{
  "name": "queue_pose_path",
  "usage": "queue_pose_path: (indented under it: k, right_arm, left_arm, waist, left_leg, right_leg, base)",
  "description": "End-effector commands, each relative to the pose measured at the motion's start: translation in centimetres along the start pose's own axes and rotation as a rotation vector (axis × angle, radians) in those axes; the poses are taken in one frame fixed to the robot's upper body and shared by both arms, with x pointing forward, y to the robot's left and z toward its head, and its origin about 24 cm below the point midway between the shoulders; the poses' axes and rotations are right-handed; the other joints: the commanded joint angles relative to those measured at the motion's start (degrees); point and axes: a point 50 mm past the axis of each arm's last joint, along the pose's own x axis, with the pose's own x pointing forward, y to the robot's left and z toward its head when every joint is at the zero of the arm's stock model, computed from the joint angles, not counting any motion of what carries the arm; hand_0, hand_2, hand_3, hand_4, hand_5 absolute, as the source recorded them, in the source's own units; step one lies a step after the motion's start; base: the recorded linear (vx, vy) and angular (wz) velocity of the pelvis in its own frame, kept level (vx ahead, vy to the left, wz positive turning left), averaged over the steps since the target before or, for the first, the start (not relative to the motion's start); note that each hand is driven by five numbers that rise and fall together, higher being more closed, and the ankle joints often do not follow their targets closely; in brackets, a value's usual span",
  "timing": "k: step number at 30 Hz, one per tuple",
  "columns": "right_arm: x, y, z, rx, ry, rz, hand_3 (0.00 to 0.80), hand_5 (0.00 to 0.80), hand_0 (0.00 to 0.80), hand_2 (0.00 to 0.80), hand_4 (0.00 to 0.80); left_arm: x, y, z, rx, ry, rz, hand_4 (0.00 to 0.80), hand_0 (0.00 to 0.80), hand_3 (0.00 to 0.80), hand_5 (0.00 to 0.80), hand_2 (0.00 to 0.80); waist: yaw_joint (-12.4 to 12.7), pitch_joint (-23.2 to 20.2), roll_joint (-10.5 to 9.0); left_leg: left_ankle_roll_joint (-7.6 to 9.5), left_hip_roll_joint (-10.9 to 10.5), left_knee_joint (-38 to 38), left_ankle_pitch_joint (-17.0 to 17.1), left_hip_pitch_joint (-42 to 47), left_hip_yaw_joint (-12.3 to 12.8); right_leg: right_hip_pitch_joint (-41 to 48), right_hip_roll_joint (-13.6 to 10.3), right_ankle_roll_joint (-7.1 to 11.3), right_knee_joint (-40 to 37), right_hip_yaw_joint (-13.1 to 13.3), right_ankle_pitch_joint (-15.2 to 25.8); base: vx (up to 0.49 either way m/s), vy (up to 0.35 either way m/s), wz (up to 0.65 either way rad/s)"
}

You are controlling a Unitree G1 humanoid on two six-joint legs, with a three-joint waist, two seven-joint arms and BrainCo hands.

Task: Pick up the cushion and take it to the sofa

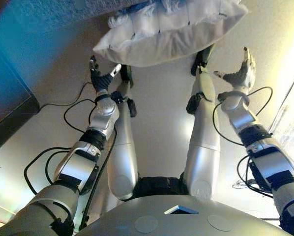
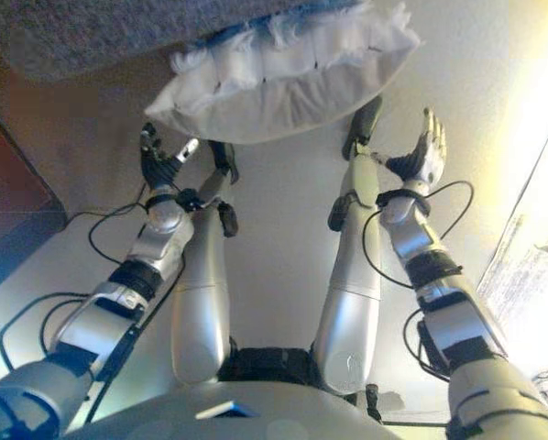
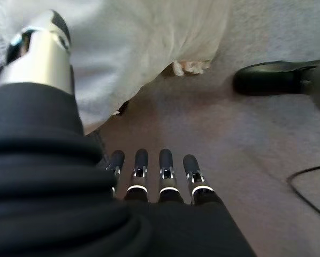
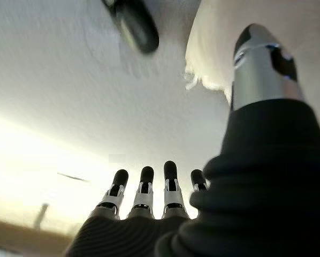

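A white cushion [image 1: 166, 32] with a fringed edge lies on the floor ahead, partly against a grey sofa edge [image 1: 63, 12]. It also shows in the right eye view [image 2: 283, 78] and in the left wrist view [image 3: 144, 48]. My left hand [image 1: 101, 76] is open, fingers straight, just below the cushion's left corner and apart from it. My right hand [image 1: 240, 71] is open, palm turned inward, to the right of the cushion and clear of it. In the right wrist view the fingers [image 4: 149, 190] are straight, with the cushion's corner [image 4: 213, 48] past the thumb.
A dark cabinet [image 1: 7, 105] stands at the left. Black cables [image 1: 73, 105] trail over the pale floor. A bright pale panel [image 1: 292, 118] stands at the right.
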Motion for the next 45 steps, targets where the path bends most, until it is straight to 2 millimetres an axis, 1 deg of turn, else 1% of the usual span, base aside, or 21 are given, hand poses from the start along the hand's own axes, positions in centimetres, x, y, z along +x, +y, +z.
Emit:
queue_pose_path:
  k: [1, 7, 13, 16, 17, 21, 22, 24, 25, 26, 27, 28, 29, 30, 32, 33, 34, 35, 38, 41, 45]
  right_arm:
    - [0.4, -2.6, 0.0, 0.039, -0.079, -0.155, 0.0, 0.0, 0.0, 0.0, 0.0]
    - [3.2, -5.0, 3.2, 0.222, -0.16, -0.227, 0.0, 0.0, 0.0, 0.0, 0.0]
    - [5.4, -6.4, 9.5, 0.367, -0.371, -0.074, 0.0, 0.0, 0.0, 0.0, 0.0]
    - [5.7, -6.6, 12.8, 0.429, -0.488, 0.018, 0.0, 0.0, 0.0, 0.0, 0.0]
    - [5.7, -6.7, 13.2, 0.431, -0.51, 0.026, 0.0, 0.0, 0.0, 0.0, 0.0]
    - [5.0, -6.6, 17.7, 0.519, -0.675, 0.212, 0.0, 0.0, 0.0, 0.0, 0.0]
    - [4.7, -6.4, 18.7, 0.543, -0.71, 0.276, 0.0, 0.0, 0.0, 0.0, 0.0]
    - [4.3, -5.8, 19.8, 0.553, -0.752, 0.356, 0.0, 0.0, 0.0, 0.0, 0.0]
    - [4.1, -5.4, 21.1, 0.584, -0.783, 0.446, 0.0, 0.0, 0.0, 0.0, 0.0]
    - [3.7, -5.3, 22.0, 0.616, -0.799, 0.481, 0.0, 0.0, 0.0, 0.0, 0.0]
    - [3.4, -5.0, 22.6, 0.646, -0.809, 0.513, 0.0, 0.0, 0.0, 0.0, 0.0]
    - [2.8, -4.6, 23.7, 0.671, -0.826, 0.559, 0.0, 0.0, 0.0, 0.0, 0.0]
    - [2.4, -4.3, 23.9, 0.683, -0.833, 0.583, 0.0, 0.0, 0.0, 0.0, 0.0]
    - [1.9, -3.9, 24.6, 0.715, -0.853, 0.647, 0.0, 0.0, 0.0, 0.0, 0.0]
    - [0.8, -3.3, 25.1, 0.779, -0.866, 0.778, 0.0, 0.0, 0.0, 0.0, 0.0]
    - [0.3, -3.2, 25.4, 0.799, -0.881, 0.829, 0.267, 0.267, 0.267, 0.267, 0.267]
    - [-0.1, -3.3, 25.7, 0.817, -0.893, 0.867, 0.693, 0.693, 0.693, 0.693, 0.693]
    - [-0.3, -3.4, 25.9, 0.831, -0.898, 0.887, 0.8, 0.8, 0.8, 0.8, 0.8]
    - [-0.9, -3.9, 26.2, 0.903, -0.919, 0.956, 0.8, 0.8, 0.8, 0.8, 0.8]
    - [-1.0, -3.8, 25.7, 0.918, -0.926, 0.952, 0.8, 0.8, 0.8, 0.8, 0.8]
    - [-1.2, -3.3, 23.0, 0.972, -0.873, 0.881, 0.8, 0.8, 0.8, 0.8, 0.8]
  left_arm:
    - [0.7, 2.3, 1.9, 0.0, -0.143, 0.095, 0.0, 0.0, 0.0, 0.0, 0.0]
    - [3.1, 2.5, 7.5, -0.02, -0.36, 0.139, 0.0, 0.0, 0.0, 0.0, 0.0]
    - [5.1, 1.5, 12.4, -0.074, -0.426, 0.053, 0.0, 0.0, 0.0, 0.0, 0.0]
    - [5.5, 0.5, 14.2, -0.098, -0.442, -0.012, 0.0, 0.0, 0.0, 0.0, 0.0]
    - [5.5, 0.4, 14.4, -0.103, -0.444, -0.025, 0.0, 0.0, 0.0, 0.0, 0.0]
    - [5.4, -1.5, 16.6, -0.164, -0.476, -0.152, 0.0, 0.0, 0.0, 0.0, 0.0]
    - [1.0, -2.3, 20.3, -0.157, -1.085, -0.255, 0.0, 0.0, 0.0, 0.0, 0.0]
    - [1.3, -3.1, 22.5, -0.139, -1.09, -0.289, 0.0, 0.0, 0.0, 0.0, 0.0]
    - [1.0, -4.5, 24.5, -0.13, -1.092, -0.403, 0.0, 0.0, 0.0, 0.0, 0.0]
    - [3.6, -5.5, 23.2, -0.179, -0.707, -0.417, 0.0, 0.0, 0.0, 0.0, 0.0]
    - [3.3, -6.3, 22.9, -0.167, -0.71, -0.481, 0.066, 0.066, 0.066, 0.066, 0.066]
    - [3.2, -7.8, 21.6, -0.226, -0.571, -0.575, 0.364, 0.364, 0.364, 0.364, 0.364]
    - [2.8, -8.2, 20.9, -0.22, -0.575, -0.604, 0.48, 0.48, 0.48, 0.48, 0.48]
    - [2.9, -9.2, 18.4, -0.09, -0.484, -0.532, 0.772, 0.772, 0.772, 0.772, 0.772]
    - [2.0, -9.7, 16.6, -0.14, -0.465, -0.573, 0.8, 0.8, 0.8, 0.8, 0.8]
    - [1.5, -9.9, 16.1, -0.172, -0.45, -0.598, 0.8, 0.8, 0.8, 0.8, 0.8]
    - [1.0, -10.1, 15.8, -0.213, -0.444, -0.638, 0.8, 0.8, 0.8, 0.8, 0.8]
    - [0.7, -10.2, 15.6, -0.227, -0.439, -0.641, 0.8, 0.8, 0.8, 0.8, 0.8]
    - [-0.7, -10.5, 15.6, -0.393, -0.422, -0.738, 0.8, 0.8, 0.8, 0.8, 0.8]
    - [-1.1, -10.2, 15.1, -0.436, -0.414, -0.729, 0.8, 0.8, 0.8, 0.8, 0.8]
    - [-2.0, -8.4, 13.4, -0.462, -0.46, -0.584, 0.8, 0.8, 0.8, 0.8, 0.8]
  waist:
    - [-0.1, -0.3, -0.71]
    - [0.4, -0.3, -1.68]
    - [1.1, -0.3, -1.97]
    - [1.2, -0.3, -1.95]
    - [1.3, -0.3, -1.93]
    - [1.5, -0.3, -1.37]
    - [1.6, -0.3, -1.31]
    - [1.4, -0.3, -1.09]
    - [1.6, -0.3, -0.88]
    - [1.6, -0.3, -0.83]
    - [1.5, -0.3, -0.97]
    - [1.5, -0.3, -0.98]
    - [1.5, -0.3, -1.08]
    - [1.5, -0.3, -1.33]
    - [1.7, -0.3, -1.52]
    - [1.8, -0.3, -1.53]
    - [1.9, -0.3, -1.48]
    - [1.9, -0.3, -1.42]
    - [2.0, -0.3, -1.28]
    - [1.9, -0.3, -1.14]
    - [1.9, -0.3, -1.25]
  left_leg:
    - [2.17, 0.0, -1.9, 6.9, -10.6, -2.6]
    - [1.7, 0.1, 0.4, 6.6, -16.3, -4.2]
    - [1.08, -0.1, 1.3, 7.1, -19.8, -5.0]
    - [0.79, -0.3, 0.8, 7.4, -20.7, -5.2]
    - [0.77, -0.3, 0.8, 7.5, -20.9, -5.2]
    - [0.47, -0.7, -0.2, 7.8, -22.5, -5.2]
    - [0.39, -0.8, -0.3, 7.5, -22.5, -5.2]
    - [0.15, -0.8, -1.3, 8.0, -22.6, -5.1]
    - [-0.06, -0.8, -1.2, 7.7, -22.6, -4.9]
    - [-0.11, -1.1, -1.1, 7.5, -22.6, -5.0]
    - [-0.02, -1.3, -1.4, 7.9, -22.6, -5.0]
    - [-0.06, -1.8, -1.9, 7.9, -22.6, -5.4]
    - [0.05, -1.9, -2.0, 7.9, -22.6, -5.6]
    - [0.09, -2.0, -2.4, 8.1, -22.5, -5.9]
    - [0.27, -2.2, -3.2, 8.5, -22.3, -6.3]
    - [0.27, -2.1, -3.3, 8.5, -22.2, -6.3]
    - [0.33, -2.2, -3.5, 8.7, -21.9, -6.3]
    - [0.34, -2.3, -3.5, 8.7, -21.7, -6.3]
    - [0.37, -2.4, -3.9, 9.1, -20.6, -6.5]
    - [0.25, -2.2, -4.9, 9.5, -18.1, -6.4]
    - [0.08, -1.6, -8.0, 10.7, -10.4, -5.4]
  right_leg:
    - [-5.6, -1.8, 4.58, 11.8, 3.6, -8.2]
    - [-10.5, -2.3, 4.74, 13.8, 3.2, -8.2]
    - [-13.6, -2.8, 5.14, 15.1, 3.1, -8.2]
    - [-14.5, -2.8, 5.32, 14.8, 3.1, -8.2]
    - [-14.6, -2.9, 5.34, 14.8, 3.1, -8.3]
    - [-16.6, -3.3, 5.58, 14.0, 3.4, -8.3]
    - [-16.8, -3.3, 5.68, 14.0, 3.6, -8.6]
    - [-17.0, -3.2, 5.75, 13.8, 4.0, -8.6]
    - [-17.1, -3.5, 5.7, 14.0, 4.0, -8.9]
    - [-17.1, -3.7, 5.92, 14.0, 4.3, -9.1]
    - [-17.1, -3.8, 6.1, 13.9, 4.3, -8.9]
    - [-17.1, -3.6, 6.36, 12.8, 4.3, -8.4]
    - [-17.0, -3.6, 6.37, 12.6, 4.1, -8.4]
    - [-16.8, -3.5, 6.48, 12.1, 3.8, -8.2]
    - [-16.5, -3.6, 6.86, 11.2, 3.2, -7.7]
    - [-16.3, -3.8, 6.96, 11.2, 3.1, -7.7]
    - [-16.1, -3.8, 7.11, 11.1, 3.1, -7.6]
    - [-16.0, -3.8, 7.19, 11.0, 3.1, -7.5]
    - [-15.0, -4.1, 7.41, 10.5, 3.4, -6.9]
    - [-12.6, -4.5, 7.5, 8.7, 3.2, -6.1]
    - [-5.0, -4.9, 7.51, 4.9, 1.8, -4.7]
  base:
    - [0.004, -0.082, -0.17]
    - [-0.012, -0.068, -0.09]
    - [-0.021, -0.017, -0.06]
    - [-0.033, 0.012, -0.1]
    - [-0.035, 0.021, 0.01]
    - [-0.028, 0.049, 0.1]
    - [-0.012, 0.056, 0.11]
    - [-0.015, 0.072, 0.1]
    - [-0.019, 0.061, 0.08]
    - [-0.033, 0.005, 0.1]
    - [-0.018, -0.023, 0.12]
    - [-0.023, -0.03, 0.12]
    - [-0.033, -0.018, 0.15]
    - [-0.035, -0.013, 0.13]
    - [-0.017, -0.02, 0.1]
    - [0.004, -0.023, 0.06]
    - [0.006, -0.013, 0.05]
    - [0.006, 0.0, 0.04]
    - [-0.003, 0.015, 0.05]
    - [-0.016, 0.014, 0.06]
    - [-0.009, 0.018, 0.06]
